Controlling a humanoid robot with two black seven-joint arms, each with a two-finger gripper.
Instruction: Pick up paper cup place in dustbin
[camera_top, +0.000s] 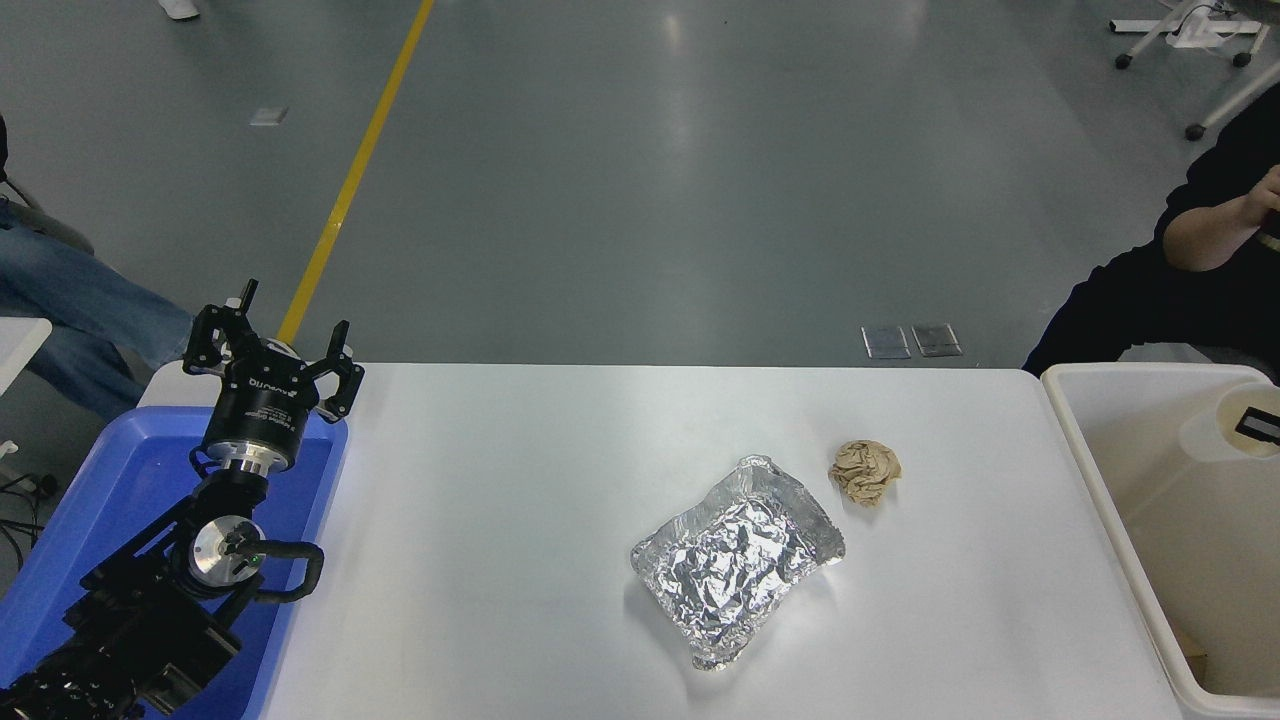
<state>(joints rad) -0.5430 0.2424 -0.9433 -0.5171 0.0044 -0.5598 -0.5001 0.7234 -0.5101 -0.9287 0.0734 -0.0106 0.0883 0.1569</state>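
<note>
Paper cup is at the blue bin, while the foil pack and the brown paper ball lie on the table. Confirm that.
Not right. The paper cup is at the off-white dustbin on the right, inside its outline, not at the blue bin on the left. The head view shows it. The foil pack and the brown paper ball do lie on the table.

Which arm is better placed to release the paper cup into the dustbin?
The right: its gripper holds the paper cup over the dustbin. The left gripper is parked open by the blue bin.
</note>
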